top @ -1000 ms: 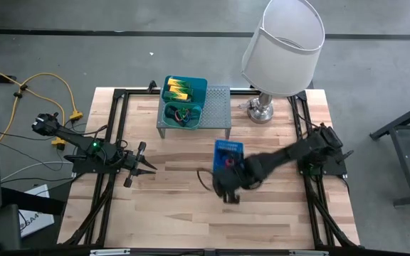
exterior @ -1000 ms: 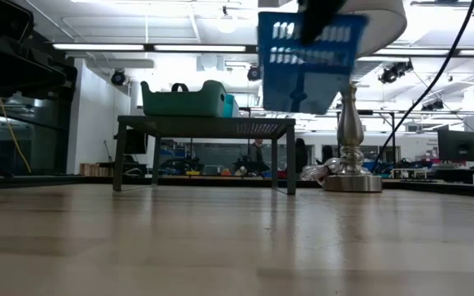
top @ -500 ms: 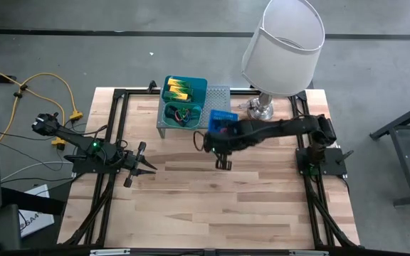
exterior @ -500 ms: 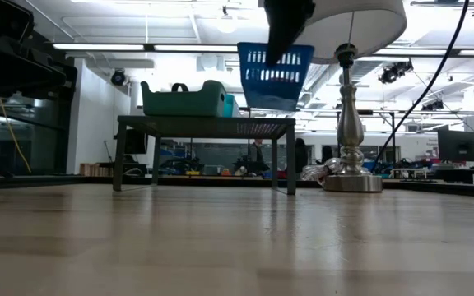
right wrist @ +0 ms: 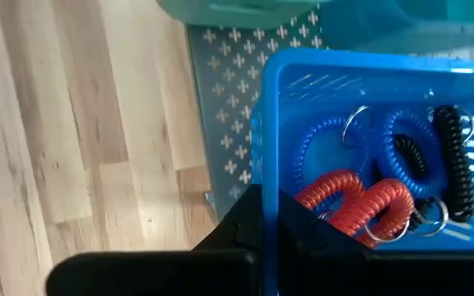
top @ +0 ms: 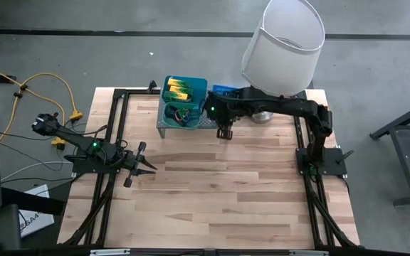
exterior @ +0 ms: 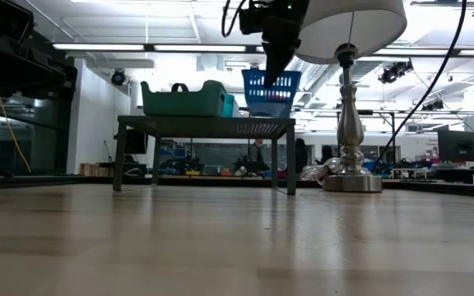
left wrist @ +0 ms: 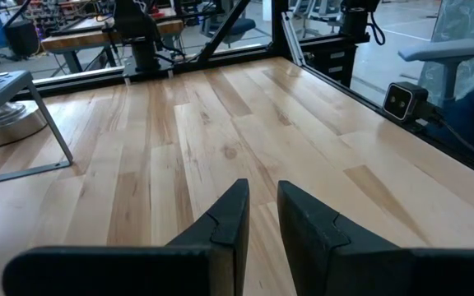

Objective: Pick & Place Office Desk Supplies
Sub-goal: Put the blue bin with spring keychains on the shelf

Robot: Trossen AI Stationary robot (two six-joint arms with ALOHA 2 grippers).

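Blue mesh basket (top: 224,90), carried up from mid-desk, now over the riser shelf (top: 218,114) beside the teal trays (top: 184,102); right gripper (right wrist: 271,215) clamped on its rim; release pending.

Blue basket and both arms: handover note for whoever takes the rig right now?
Right gripper: shut on the blue basket, holding it over the grey shelf, beside the teal trays; contact with the shelf cannot be told.
Basket holds red, blue and black coil bands.
Left gripper: holds nothing, low over the table's left side, fingers a little apart.
Trays sit on the shelf; the rear one holds yellow-green blocks.
Left: set the basket down, release, pull back clear of the lamp.
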